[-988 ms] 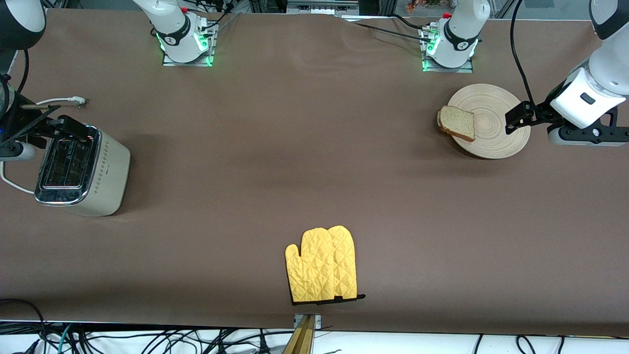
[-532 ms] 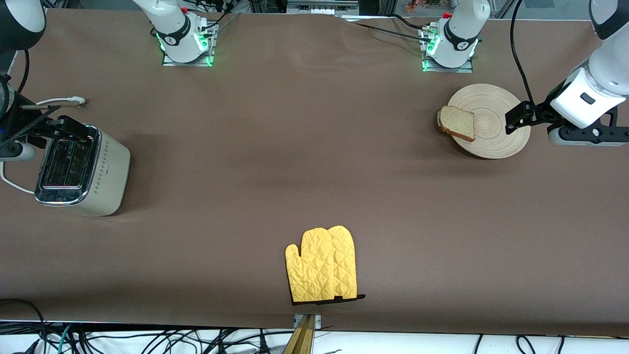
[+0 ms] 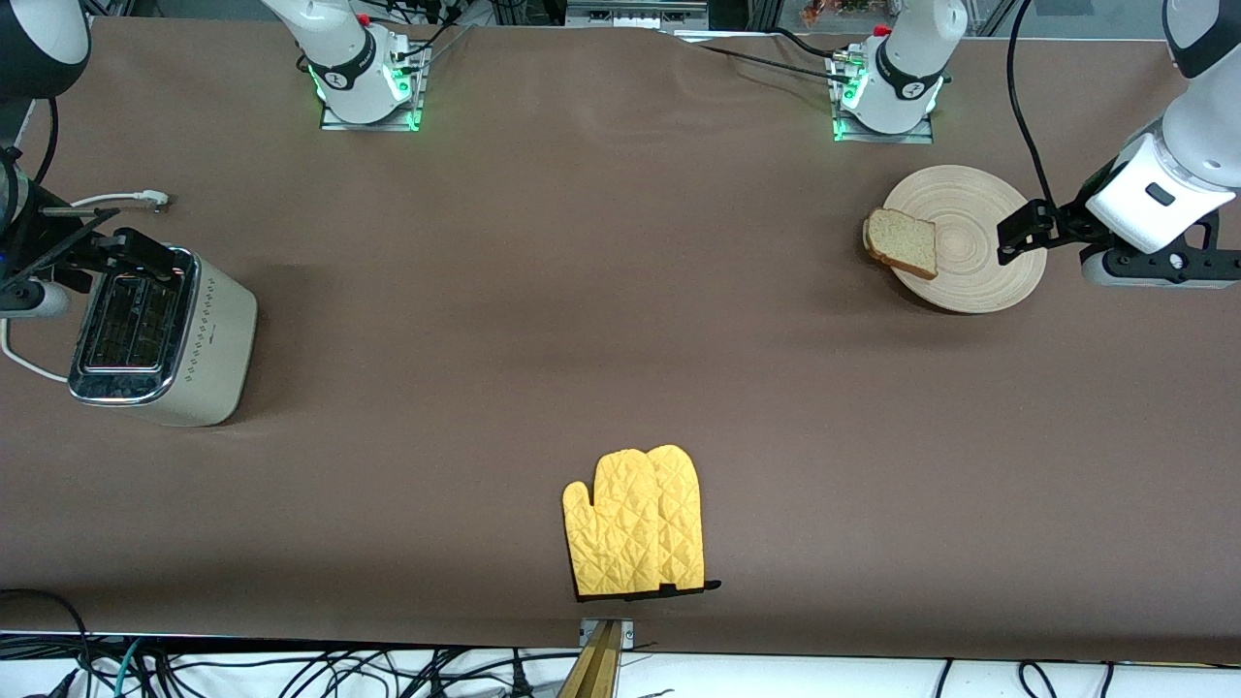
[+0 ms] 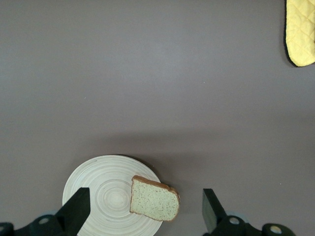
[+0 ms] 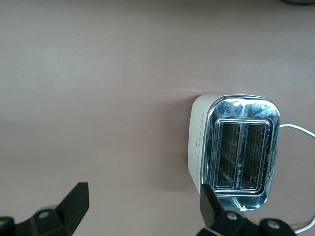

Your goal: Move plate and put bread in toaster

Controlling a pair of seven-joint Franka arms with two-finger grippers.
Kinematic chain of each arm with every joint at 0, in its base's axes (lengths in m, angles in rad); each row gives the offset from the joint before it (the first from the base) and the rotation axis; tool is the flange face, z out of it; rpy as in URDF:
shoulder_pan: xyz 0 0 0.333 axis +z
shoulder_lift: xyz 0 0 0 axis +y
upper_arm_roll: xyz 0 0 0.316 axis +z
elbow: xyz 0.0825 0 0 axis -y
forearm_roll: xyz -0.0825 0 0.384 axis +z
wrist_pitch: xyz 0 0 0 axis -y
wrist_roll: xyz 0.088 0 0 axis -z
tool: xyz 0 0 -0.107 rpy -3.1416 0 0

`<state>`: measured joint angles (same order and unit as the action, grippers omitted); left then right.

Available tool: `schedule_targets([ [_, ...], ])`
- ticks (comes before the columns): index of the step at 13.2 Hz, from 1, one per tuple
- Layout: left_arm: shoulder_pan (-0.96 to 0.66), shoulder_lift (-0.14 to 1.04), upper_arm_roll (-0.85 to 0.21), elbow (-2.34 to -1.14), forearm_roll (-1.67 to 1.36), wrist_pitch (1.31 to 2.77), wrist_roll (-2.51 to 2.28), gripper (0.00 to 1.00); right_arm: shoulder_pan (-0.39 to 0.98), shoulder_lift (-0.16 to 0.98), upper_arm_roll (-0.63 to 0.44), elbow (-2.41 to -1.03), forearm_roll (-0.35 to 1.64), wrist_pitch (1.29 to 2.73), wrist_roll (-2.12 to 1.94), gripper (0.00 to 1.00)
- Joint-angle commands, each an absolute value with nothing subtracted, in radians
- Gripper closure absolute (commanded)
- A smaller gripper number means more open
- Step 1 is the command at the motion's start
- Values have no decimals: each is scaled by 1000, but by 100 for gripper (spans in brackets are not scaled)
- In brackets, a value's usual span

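While both my arms hang in the air, nothing is in either grasp. My left gripper (image 3: 1020,233) hovers over the edge of the plate (image 3: 974,228) that faces the left arm's end of the table, its fingers spread wide and empty; in the left wrist view the two black fingers (image 4: 76,211) stand well apart with the plate (image 4: 106,194) between them below. The plate lies flat on the brown table (image 3: 620,320) near the left arm's base. The bread (image 3: 903,241) rests on the plate's rim toward the right arm's end, overhanging it a little. My right gripper (image 3: 121,254) hovers over the toaster (image 3: 160,334), also spread wide with nothing held. The toaster stands upright at the right arm's end of the table, both slots empty. A yellow oven mitt (image 3: 635,521) lies flat near the front camera, well apart from everything else.
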<state>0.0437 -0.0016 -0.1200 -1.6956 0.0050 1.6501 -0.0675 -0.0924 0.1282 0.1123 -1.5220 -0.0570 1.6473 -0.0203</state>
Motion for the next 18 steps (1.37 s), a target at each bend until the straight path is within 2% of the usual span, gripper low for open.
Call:
schedule_targets([
  [1, 48, 11, -123, -1674, 23, 1640, -69, 0, -97, 129, 115, -1514, -58, 1638, -11, 0],
  [18, 54, 11, -117, -1674, 23, 1615, -69, 0, -97, 129, 115, -1514, -57, 1640, -11, 0],
])
